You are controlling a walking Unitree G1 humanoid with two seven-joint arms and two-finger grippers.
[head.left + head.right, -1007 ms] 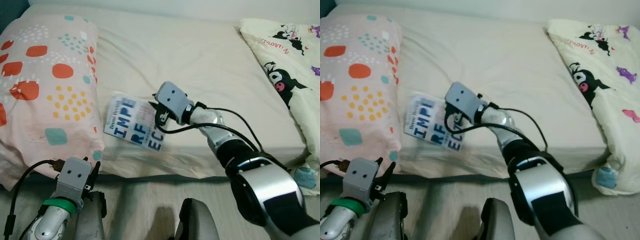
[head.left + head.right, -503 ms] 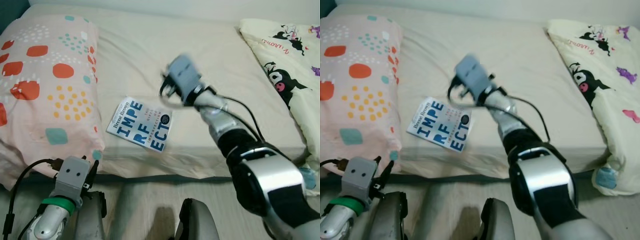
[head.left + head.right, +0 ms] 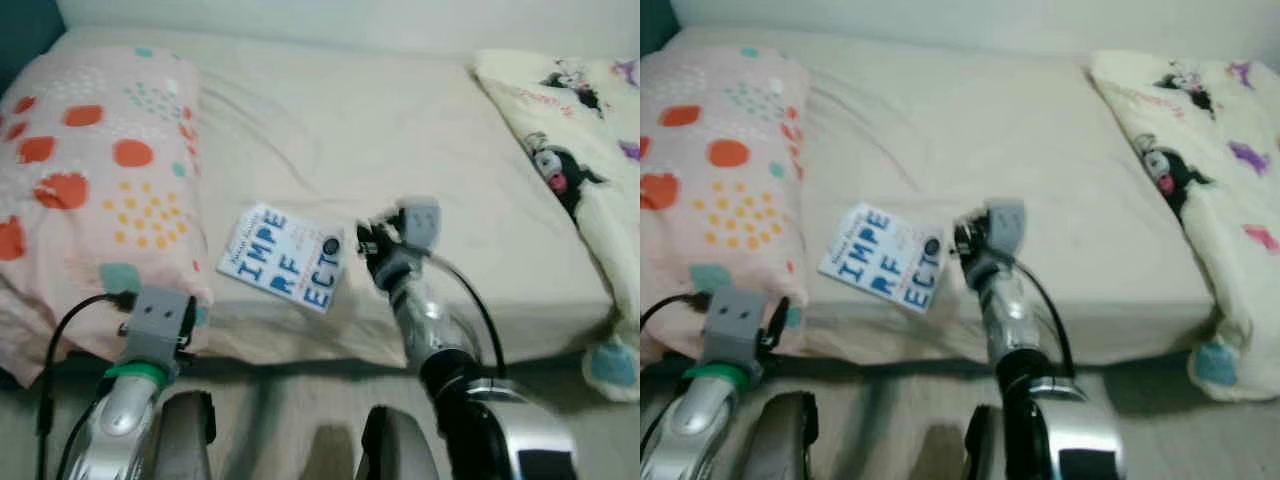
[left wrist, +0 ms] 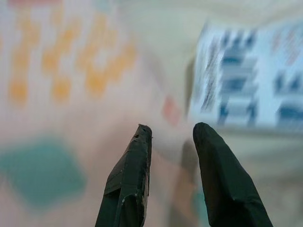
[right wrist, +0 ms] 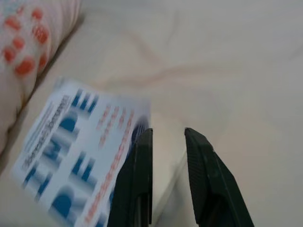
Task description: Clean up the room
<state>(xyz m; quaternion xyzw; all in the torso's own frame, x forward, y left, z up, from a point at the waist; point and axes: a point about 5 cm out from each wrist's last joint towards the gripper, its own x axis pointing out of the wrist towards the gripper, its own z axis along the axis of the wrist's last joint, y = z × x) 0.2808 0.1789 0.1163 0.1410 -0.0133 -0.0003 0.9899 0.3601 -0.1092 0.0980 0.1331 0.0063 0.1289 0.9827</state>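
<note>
Left tool: it hangs low at the near edge of the bed, just below the pillow. In the left wrist view its two tapered black fingers stand apart with a clear gap and nothing between them. The pillow ahead of this tool is soft pink fabric printed with orange, yellow and teal spots.

Right tool: it sits over the bed's near edge, with the book directly to its left. In the right wrist view the fingers are parted by a narrow gap and hold nothing; the left fingertip overlaps the book's edge, but contact cannot be judged.

The book is a flat white rectangle with large blue block lettering. It lies tilted on the sheet, between the right tool and the pillow.

Beyond the right tool the sheet is cream cloth with shallow creases. Far to its right lies a pale, fleecy blanket with dark cartoon figures.

Change over the last second: the right tool moved sideways and down, and now sits beside the book.
</note>
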